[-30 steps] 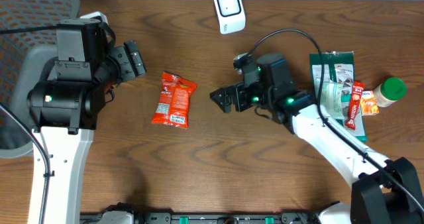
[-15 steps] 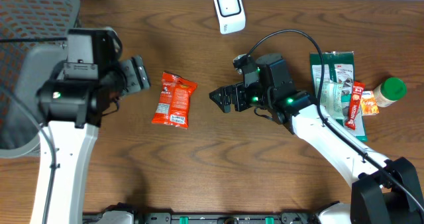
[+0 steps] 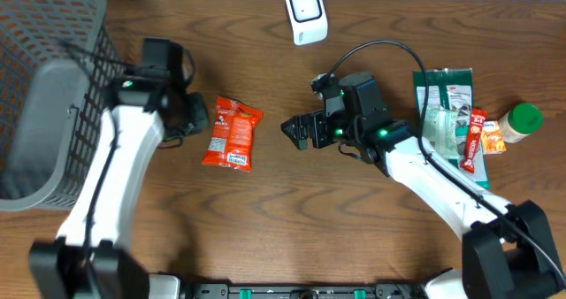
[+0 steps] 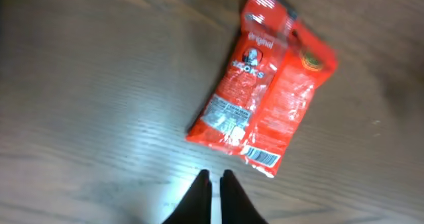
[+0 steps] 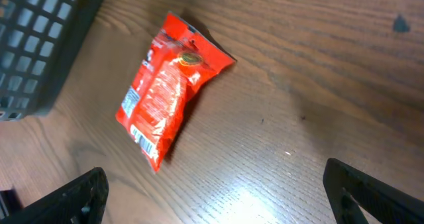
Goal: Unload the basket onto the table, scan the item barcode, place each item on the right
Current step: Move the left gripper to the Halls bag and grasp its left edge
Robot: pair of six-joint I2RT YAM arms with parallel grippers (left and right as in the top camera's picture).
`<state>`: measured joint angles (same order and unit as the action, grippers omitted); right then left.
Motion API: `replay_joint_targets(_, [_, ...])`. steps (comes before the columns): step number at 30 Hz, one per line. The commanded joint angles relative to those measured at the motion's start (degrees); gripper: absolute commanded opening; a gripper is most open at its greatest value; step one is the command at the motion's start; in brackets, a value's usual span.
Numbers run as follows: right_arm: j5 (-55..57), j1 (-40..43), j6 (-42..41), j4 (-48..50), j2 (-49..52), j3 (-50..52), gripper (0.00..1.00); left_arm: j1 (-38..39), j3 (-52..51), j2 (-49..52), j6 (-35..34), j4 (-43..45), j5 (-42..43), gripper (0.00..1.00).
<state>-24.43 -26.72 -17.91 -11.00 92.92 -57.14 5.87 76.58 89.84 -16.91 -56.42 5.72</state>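
Observation:
A red snack bag [image 3: 233,134] lies flat on the wooden table, its white barcode label [image 4: 260,156] at the end nearest my left gripper. The left gripper [image 3: 196,115] hovers just left of the bag. In its wrist view the gripper [image 4: 216,177] is shut with nothing between the dark fingers, a short way from the bag [image 4: 265,91]. My right gripper [image 3: 296,131] sits to the bag's right, apart from it. In its wrist view that gripper [image 5: 218,197] is wide open and empty, with the bag [image 5: 169,85] ahead. A white scanner [image 3: 306,14] stands at the back edge.
A grey mesh basket [image 3: 44,95] fills the left side and shows in the right wrist view as a basket corner [image 5: 40,38]. At the far right lie a green pouch [image 3: 445,104], a small red packet [image 3: 473,140] and a green-capped bottle [image 3: 517,122].
My left arm has come down beside the red bag, and its jaws have closed on nothing. The right arm has stayed put.

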Motion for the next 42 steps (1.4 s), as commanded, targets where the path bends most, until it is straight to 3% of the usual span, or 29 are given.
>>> replay_joint_targets(1, [-1.16, 0.17, -1.84, 0.13, 1.88, 0.0, 0.98, 1.97, 0.24, 6.67, -0.74, 1.79, 0.22, 0.07])
replay_joint_targets(3, [-2.71, 0.31, -1.84, 0.46, 2.47, 0.0, 0.97, 1.99, 0.24, 9.22, -0.79, 3.32, -0.42, 0.07])
replay_joint_targets(7, [-5.4, 0.37, -1.84, 1.27, 4.02, 0.0, 0.81, 1.66, 0.24, 13.53, -0.81, 5.97, -0.79, 0.07])
replay_joint_targets(10, [-6.6, 0.37, -1.84, 2.1, 5.25, 0.0, 0.77, 1.66, 0.24, 15.85, -0.83, 7.39, -0.79, 0.07])
replay_joint_targets(23, [-7.61, 0.37, -4.81, 3.98, 9.11, 0.0, 0.8, 1.66, 0.24, 23.54, -1.95, 10.86, -5.09, 0.08])
replay_joint_targets(30, [-7.41, 0.37, -4.83, 4.11, 9.42, 0.0, 0.75, 2.95, 0.22, 25.97, -2.29, 10.38, 0.55, 0.08])
replay_joint_targets(42, [-7.39, 4.63, -4.72, 0.79, 9.42, 0.0, 0.77, 10.54, 0.02, 26.03, -2.27, 14.32, 0.94, 0.13])
